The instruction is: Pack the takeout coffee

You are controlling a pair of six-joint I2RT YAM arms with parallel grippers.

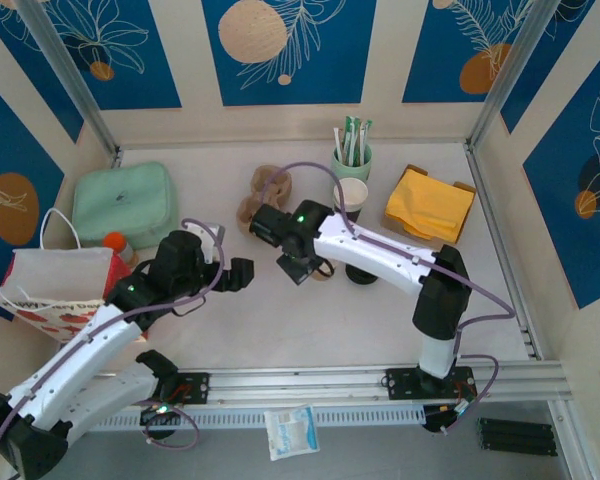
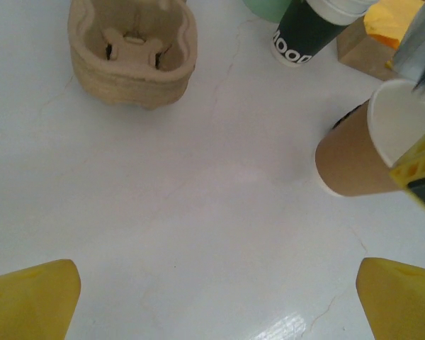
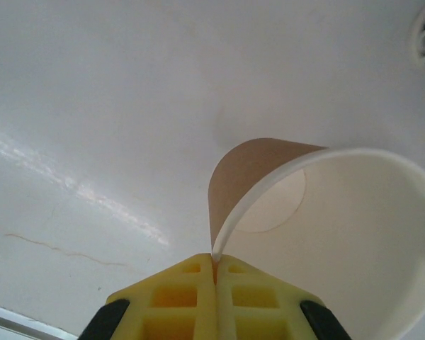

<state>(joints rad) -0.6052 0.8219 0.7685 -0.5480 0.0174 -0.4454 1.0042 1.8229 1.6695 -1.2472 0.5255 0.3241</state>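
Takeout coffee (image 1: 353, 196) stands upright at far middle of table (image 1: 240, 330), long axis vertical, mouth up, dark band low. I see it just near of green cup (image 1: 351, 162) holding sticks, and left of box (image 1: 393, 220) holding yellow napkins. Right gripper (image 3: 214, 263) has fingers pressed together on rim of brown cup (image 3: 258, 166), near-left of coffee and apart from it, white inside showing. Left gripper (image 2: 212, 304) has fingers spread wide over bare table. Pulp carrier (image 2: 131, 64) lies far-right of it.

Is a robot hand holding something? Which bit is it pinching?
Yes. The right gripper pinches the brown paper cup by its rim. The left gripper is open, holding nothing.
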